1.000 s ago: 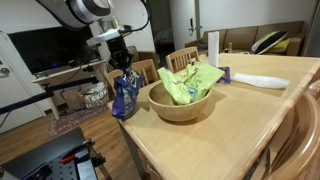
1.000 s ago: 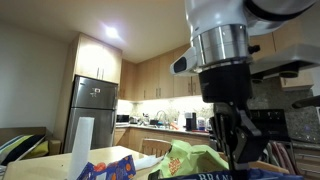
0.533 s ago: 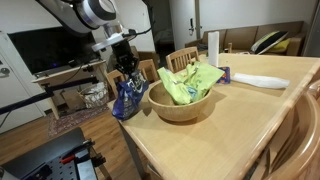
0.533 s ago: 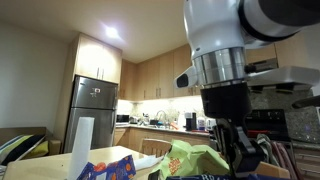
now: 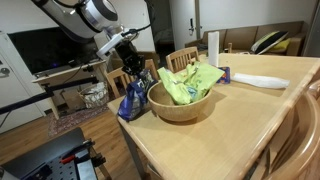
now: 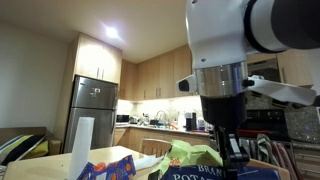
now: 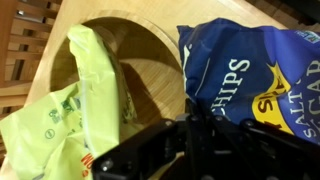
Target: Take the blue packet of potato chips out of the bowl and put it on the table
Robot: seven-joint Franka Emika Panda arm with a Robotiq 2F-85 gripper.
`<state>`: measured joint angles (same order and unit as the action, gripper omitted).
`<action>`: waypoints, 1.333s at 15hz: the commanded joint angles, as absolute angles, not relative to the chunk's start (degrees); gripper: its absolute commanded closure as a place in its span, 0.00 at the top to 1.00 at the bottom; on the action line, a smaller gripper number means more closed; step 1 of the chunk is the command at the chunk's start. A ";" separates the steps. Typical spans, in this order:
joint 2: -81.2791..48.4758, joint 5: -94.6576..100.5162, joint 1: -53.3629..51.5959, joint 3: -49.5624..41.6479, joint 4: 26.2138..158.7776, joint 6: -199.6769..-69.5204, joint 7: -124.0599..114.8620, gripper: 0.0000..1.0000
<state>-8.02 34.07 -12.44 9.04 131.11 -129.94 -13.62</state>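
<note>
The blue packet of potato chips [image 5: 130, 98] hangs just outside the bowl [image 5: 180, 105], by the table's [image 5: 240, 125] near corner. My gripper [image 5: 133, 72] is shut on its top edge. In the wrist view the blue packet [image 7: 250, 70] lies right of the bowl [image 7: 150, 60], with the dark fingers of the gripper [image 7: 190, 130] pinched on its lower edge. From the low exterior view the gripper [image 6: 235, 150] comes straight down onto the packet [image 6: 205, 175], whose white lettering shows at the bottom edge.
A lime-green bag [image 5: 190, 82] [image 7: 70, 110] sits in one side of the bowl. A small blue-red packet [image 5: 225, 74], a white object [image 5: 258, 80] and a paper towel roll [image 5: 213, 44] sit further back. Wooden chairs [image 5: 182, 58] stand behind the bowl; a metal shelf [image 5: 90, 95] is off the table.
The gripper has carried the blue packet down and slightly toward the bowl; the packet now hangs lower, against the bowl's side at the table edge.
</note>
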 commanded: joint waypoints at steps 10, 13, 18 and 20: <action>-7.74 37.78 -13.03 9.12 130.47 -121.37 -18.53 1.00; -4.62 32.53 -12.41 9.81 130.99 -121.38 -14.52 1.00; 2.00 19.95 -12.01 10.43 130.92 -122.95 -5.36 1.00; 3.84 16.72 -11.89 10.31 130.58 -123.12 -3.13 1.00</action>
